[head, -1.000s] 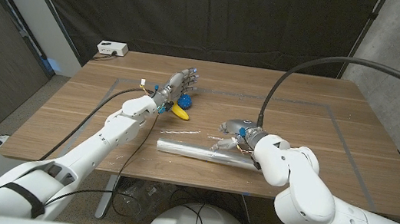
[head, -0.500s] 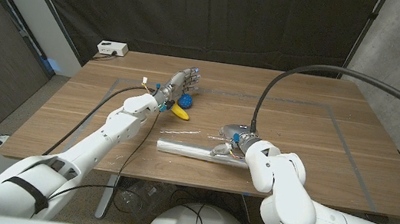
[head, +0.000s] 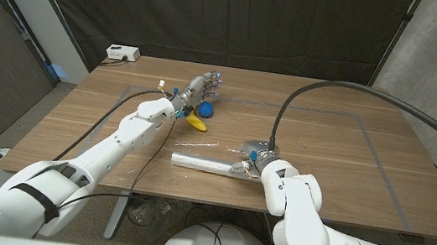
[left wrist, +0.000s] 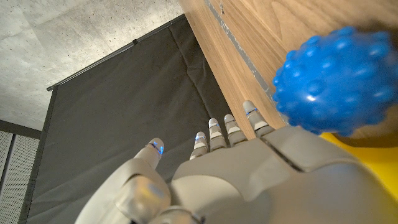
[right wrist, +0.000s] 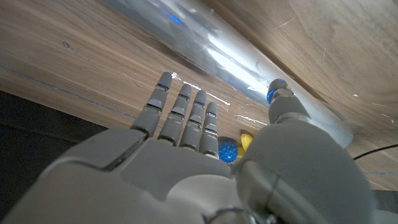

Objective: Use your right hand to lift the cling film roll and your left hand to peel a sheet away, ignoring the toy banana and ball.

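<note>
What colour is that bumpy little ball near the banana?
The ball is bright blue, covered in small bumps; the left wrist view shows it best.

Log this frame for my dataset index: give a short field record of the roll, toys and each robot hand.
roll: cling film roll lying on the table, not lifted
right robot hand: over the roll's middle, fingers spread, no grasp yet
left robot hand: open, above the toys
banana: beside the blue ball
</note>
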Action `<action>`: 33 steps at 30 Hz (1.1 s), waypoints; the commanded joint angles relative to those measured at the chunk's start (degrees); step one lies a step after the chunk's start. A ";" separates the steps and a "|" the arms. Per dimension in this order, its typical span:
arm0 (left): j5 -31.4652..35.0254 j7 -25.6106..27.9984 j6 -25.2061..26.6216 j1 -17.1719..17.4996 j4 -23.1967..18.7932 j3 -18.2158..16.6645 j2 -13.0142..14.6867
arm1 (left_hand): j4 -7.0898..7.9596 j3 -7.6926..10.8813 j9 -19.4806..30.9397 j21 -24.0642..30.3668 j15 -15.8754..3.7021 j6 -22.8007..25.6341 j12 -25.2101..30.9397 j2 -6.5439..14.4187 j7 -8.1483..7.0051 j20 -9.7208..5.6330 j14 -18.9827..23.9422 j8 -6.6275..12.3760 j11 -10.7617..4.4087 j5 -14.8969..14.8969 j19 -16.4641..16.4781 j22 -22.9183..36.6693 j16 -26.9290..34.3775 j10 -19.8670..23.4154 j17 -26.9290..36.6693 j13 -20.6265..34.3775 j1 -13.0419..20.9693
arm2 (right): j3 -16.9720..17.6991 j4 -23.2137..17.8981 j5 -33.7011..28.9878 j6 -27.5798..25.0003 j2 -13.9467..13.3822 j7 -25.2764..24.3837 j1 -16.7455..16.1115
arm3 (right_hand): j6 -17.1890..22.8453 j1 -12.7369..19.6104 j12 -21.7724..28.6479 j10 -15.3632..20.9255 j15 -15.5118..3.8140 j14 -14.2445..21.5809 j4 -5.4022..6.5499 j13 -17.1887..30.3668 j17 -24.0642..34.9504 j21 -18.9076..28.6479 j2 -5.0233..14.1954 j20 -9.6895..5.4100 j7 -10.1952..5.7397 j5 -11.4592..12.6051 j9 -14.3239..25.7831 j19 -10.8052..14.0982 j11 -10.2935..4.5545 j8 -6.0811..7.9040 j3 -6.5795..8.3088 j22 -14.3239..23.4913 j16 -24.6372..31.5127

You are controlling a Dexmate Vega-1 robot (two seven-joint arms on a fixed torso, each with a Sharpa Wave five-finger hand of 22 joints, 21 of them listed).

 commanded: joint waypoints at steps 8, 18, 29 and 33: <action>-0.96 -1.16 -1.99 -2.36 3.53 0.74 -0.90 | 0.06 -0.29 0.25 -0.25 0.30 0.31 -0.18 0.02 -0.10 0.40 0.50 -0.19 -0.09 0.19 -0.04 0.19 -0.21 0.28 0.15 0.07 -0.24 | 1.60 3.56 -3.57 -0.26 2.95 1.82 -3.31 | 1.18 2.90 0.48 1.00 -5.90 0.41 -0.60 0.30 -0.02 -0.41 0.23 -1.19 -0.47 0.66 0.22 -0.33 -0.55 0.43 0.86 0.14 -0.06; -1.83 -2.60 -3.21 -3.76 4.80 0.96 -1.75 | 0.04 -0.36 0.25 -0.37 0.18 0.51 -0.11 0.01 -0.17 0.41 0.70 -0.13 0.14 0.22 0.06 0.19 -0.18 0.64 0.14 0.08 -0.27 | 1.70 6.45 -8.10 0.03 4.90 4.03 -4.62 | 2.08 7.21 0.93 2.15 -7.01 1.40 -1.22 0.63 -0.03 -0.53 0.56 -2.92 -1.33 1.13 0.25 -0.31 -1.64 0.66 2.26 0.24 0.01; -2.01 -2.69 -3.44 -4.45 5.82 1.37 -1.98 | 0.02 -0.47 0.24 -0.49 0.20 0.70 -0.17 -0.03 -0.19 0.59 0.83 -0.10 0.06 0.25 0.25 0.20 -0.20 0.74 0.14 0.08 -0.31 | 2.27 10.24 -13.63 2.14 7.32 5.87 -6.29 | 5.39 14.54 2.99 7.26 -9.30 7.10 -0.93 1.43 1.12 1.37 2.30 -6.37 -3.03 0.80 0.20 3.39 -3.74 1.69 5.26 0.79 1.88; -2.13 -2.59 -3.59 -4.46 6.08 1.43 -2.04 | 0.03 -0.51 0.24 -0.57 0.14 0.71 -0.21 -0.03 -0.23 0.59 0.83 -0.11 0.10 0.26 0.22 0.20 -0.22 0.73 0.14 0.09 -0.33 | 2.60 11.82 -16.38 3.76 8.19 5.50 -7.24 | 13.17 20.04 6.64 13.95 -10.97 14.84 -0.95 2.75 4.37 5.09 3.57 -9.31 -5.32 0.12 0.17 7.09 -5.81 4.40 4.86 2.44 5.59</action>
